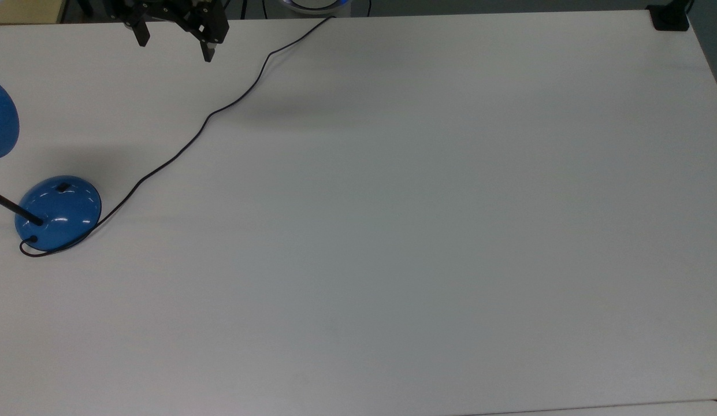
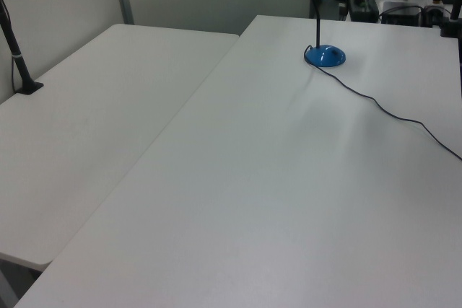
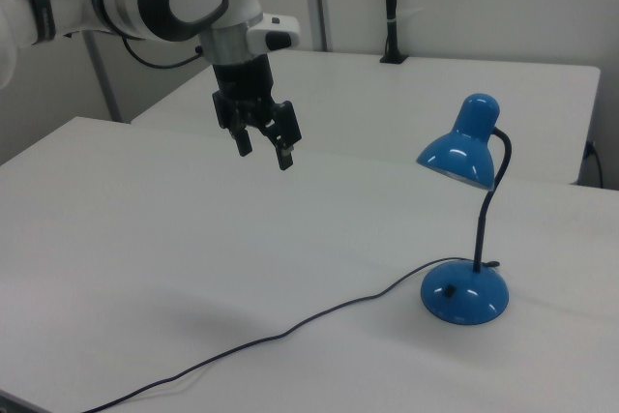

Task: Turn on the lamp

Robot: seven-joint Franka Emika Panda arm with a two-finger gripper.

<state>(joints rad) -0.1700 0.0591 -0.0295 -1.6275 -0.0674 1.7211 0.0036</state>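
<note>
Spread, empty end effector (image 3: pixel 261 146) hovers well apart from the lamp (image 3: pixel 464 292) (unlit); a misaimed press could miss its small switch (image 1: pixel 63 187).

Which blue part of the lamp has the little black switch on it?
The dome-shaped base resting on the table carries the black switch; the rounded shade, up on the thin neck, has none visible.

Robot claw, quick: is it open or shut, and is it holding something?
Gripper: open, holding nothing, up in the air away from the lamp.
</note>
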